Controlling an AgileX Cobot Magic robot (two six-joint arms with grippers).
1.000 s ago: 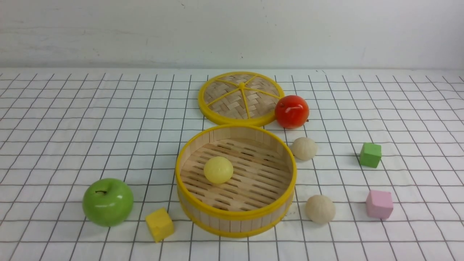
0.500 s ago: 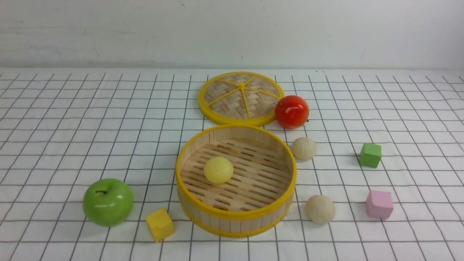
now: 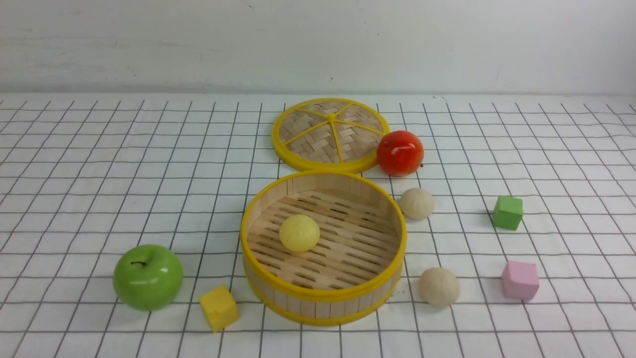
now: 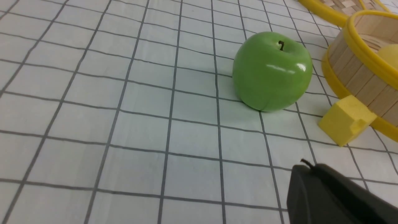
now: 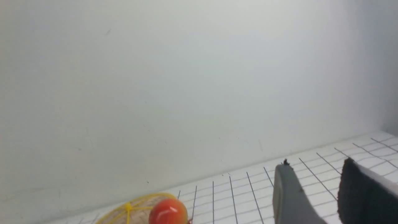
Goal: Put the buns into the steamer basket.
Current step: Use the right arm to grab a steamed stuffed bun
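The left tool (image 4: 312,175) is black, the right tool (image 5: 317,165) grey-and-black.

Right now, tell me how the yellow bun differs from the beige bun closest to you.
Colour: the yellow bun is smooth pale yellow; the beige bun is matte cream. Place: the yellow bun lies inside the steamer basket, while the beige bun sits outside on the checked cloth, right of it. Both are small and round.

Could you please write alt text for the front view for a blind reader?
A bamboo steamer basket holds one pale yellow bun; a far cream bun and a near cream bun lie on the tablecloth to its right.
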